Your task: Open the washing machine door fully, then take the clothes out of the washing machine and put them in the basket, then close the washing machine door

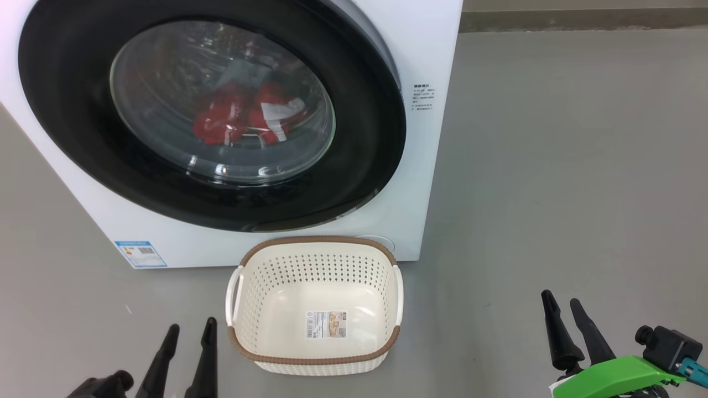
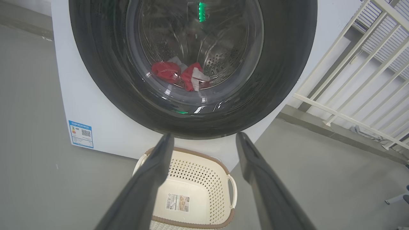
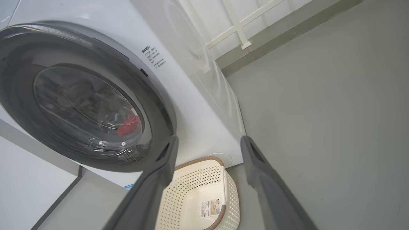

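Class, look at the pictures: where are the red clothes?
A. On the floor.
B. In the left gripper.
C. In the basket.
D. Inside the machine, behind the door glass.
D: the clothes show through the door glass, inside the machine; the basket holds nothing but its sticker.

A smooth, matte grey floor (image 1: 553, 166) carries two things. The white washing machine (image 1: 426, 166) stands directly on it, with a blue label (image 1: 140, 254) low on the machine's front, just above the floor line. The cream basket (image 1: 310, 271) sits upright on the floor right in front of the machine, under the lower edge of its round door; whether the basket's back rim touches the machine is unclear. Beyond the machine, a darker strip (image 1: 581, 19) borders the floor.
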